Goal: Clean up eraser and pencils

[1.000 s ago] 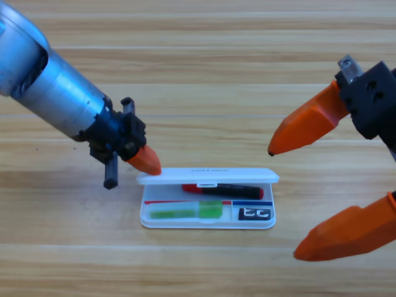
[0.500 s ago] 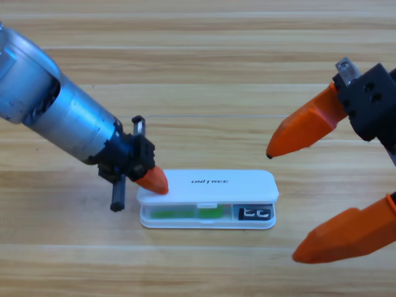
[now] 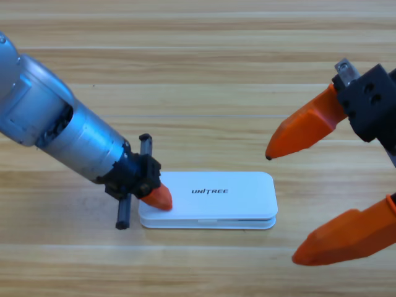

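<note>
Here the left end effector (image 3: pixel 158 196) came in from the desk's left edge and pressed its orange tip on the left end of the white case (image 3: pixel 216 198), near the desk's front edge; its jaws were together. The case lay flat with its lid down, so the eraser and pencils were hidden from sight. Toward the desk's right edge, the right end effector (image 3: pixel 281 207) hung apart from the case, its jaws spread wide

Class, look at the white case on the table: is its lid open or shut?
Shut: the white case lid lies flat, contents hidden; the left gripper presses its left end.
</note>
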Motion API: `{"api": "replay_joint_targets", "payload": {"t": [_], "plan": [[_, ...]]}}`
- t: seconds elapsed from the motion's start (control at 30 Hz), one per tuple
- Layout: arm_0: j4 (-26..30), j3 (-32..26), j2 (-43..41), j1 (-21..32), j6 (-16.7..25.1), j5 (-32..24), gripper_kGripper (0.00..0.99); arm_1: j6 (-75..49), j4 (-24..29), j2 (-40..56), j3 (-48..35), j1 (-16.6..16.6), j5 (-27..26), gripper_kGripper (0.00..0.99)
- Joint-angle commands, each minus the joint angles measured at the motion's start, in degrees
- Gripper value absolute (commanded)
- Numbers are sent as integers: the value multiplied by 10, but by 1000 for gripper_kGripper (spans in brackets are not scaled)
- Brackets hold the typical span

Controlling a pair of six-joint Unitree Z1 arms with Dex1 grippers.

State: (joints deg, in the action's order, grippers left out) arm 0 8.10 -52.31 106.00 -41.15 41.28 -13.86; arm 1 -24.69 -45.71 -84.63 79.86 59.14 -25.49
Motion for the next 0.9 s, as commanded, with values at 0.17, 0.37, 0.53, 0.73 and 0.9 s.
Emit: {"api": "replay_joint_targets", "payload": {"t": [0.17,0.37,0.53,0.73,0.9], "plan": [[-25,23,32,-17,2,6,0,3,7,-33,-1,12,-14,973],[-34,21,41,-17,4,7,0,4,7,-34,-1,12,-16,973],[-44,19,57,-21,6,9,0,4,7,-36,0,12,-15,973],[-49,16,68,-27,6,13,0,5,7,-38,1,12,-15,973],[-51,16,72,-29,4,14,0,6,7,-39,1,12,-16,973]]}}
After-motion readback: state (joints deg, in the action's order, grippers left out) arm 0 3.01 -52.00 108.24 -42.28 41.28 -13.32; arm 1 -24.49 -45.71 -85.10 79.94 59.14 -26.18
